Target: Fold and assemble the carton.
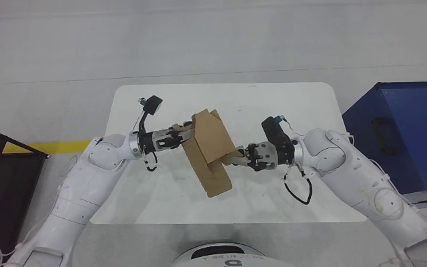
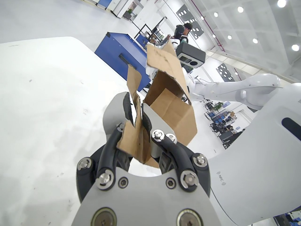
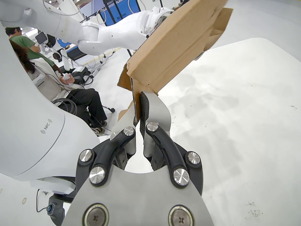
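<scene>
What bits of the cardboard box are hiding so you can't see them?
- Top view: the carton covers its own underside.
- Left wrist view: the left gripper covers the strip of cardboard it pinches.
- Right wrist view: the picture's edge cuts off the carton's far corner.

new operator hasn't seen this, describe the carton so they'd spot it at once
Find the white table; over its middle is a brown cardboard carton, partly unfolded with loose flaps. The left gripper and right gripper each pinch a flap at opposite ends. It is the only brown thing there.
</scene>
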You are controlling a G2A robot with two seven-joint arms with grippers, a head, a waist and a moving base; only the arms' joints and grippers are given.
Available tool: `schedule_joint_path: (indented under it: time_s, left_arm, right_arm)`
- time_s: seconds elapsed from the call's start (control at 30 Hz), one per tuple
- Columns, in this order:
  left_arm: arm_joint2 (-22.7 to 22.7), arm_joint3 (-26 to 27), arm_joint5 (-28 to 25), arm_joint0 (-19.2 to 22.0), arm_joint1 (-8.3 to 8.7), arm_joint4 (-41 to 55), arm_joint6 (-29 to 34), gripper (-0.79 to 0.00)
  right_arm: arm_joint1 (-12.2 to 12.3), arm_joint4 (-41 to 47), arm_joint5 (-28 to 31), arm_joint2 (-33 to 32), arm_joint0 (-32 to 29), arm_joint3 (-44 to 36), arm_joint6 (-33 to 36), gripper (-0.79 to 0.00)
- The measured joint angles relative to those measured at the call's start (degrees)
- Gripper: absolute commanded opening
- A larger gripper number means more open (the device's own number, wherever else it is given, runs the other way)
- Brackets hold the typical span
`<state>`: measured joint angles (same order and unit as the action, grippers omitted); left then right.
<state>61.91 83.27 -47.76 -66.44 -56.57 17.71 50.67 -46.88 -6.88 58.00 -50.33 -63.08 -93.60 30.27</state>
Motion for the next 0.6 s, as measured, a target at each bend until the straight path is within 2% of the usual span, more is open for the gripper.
schedule_joint_path:
  time_s: [0.07,0.1,0.2,0.27,0.33,0.4,0.43,0.5,0.57,0.6]
  left_arm:
    - [-0.6,-0.8,-0.1,0.6,-0.07,2.7,1.6,-0.785]
    - [-1.0,-1.5,-0.1,0.9,-0.14,4.7,2.6,-0.785]
    - [-2.2,-3.0,0.2,1.5,-0.45,10.8,4.9,-0.785]
    - [-3.2,-3.7,1.1,1.9,-0.75,15.9,6.7,-0.785]
    - [-4.7,-4.6,3.2,2.7,-1.19,22.1,9.1,-0.785]
    - [-5.9,-6.2,4.6,3.7,-1.75,26.7,10.5,-0.785]
    - [-6.5,-7.0,4.9,4.1,-2.05,28.2,10.8,-0.785]
    - [-7.8,-9.1,5.3,5.1,-2.80,31.2,11.2,-0.785]
    - [-8.6,-10.9,5.3,6.0,-3.44,33.2,11.1,-0.785]
    - [-9.0,-11.9,5.2,6.5,-3.84,34.3,11.0,-0.785]
  right_arm:
    - [-0.1,1.7,0.0,0.1,0.2,0.8,-0.6,-0.782]
    - [-0.2,2.8,0.0,0.1,0.3,1.3,-0.9,-0.536]
    - [-0.2,5.3,0.0,-0.3,0.1,2.3,-2.1,-0.573]
    - [-0.3,6.2,0.0,-0.6,-0.1,2.4,-2.8,-0.566]
    - [-0.3,7.1,0.0,-0.9,-0.5,2.3,-3.3,-0.499]
    - [-0.4,7.9,0.0,-1.4,-0.9,2.0,-4.0,-0.323]
    - [-0.4,8.4,0.0,-1.6,-1.2,2.0,-4.4,-0.385]
    - [-0.4,10.0,0.0,-2.5,-2.3,2.1,-6.2,-0.403]
    - [-0.3,12.2,0.0,-3.4,-3.6,1.9,-7.8,-0.517]
    - [-0.2,13.7,0.0,-4.2,-4.6,1.7,-8.6,-0.505]
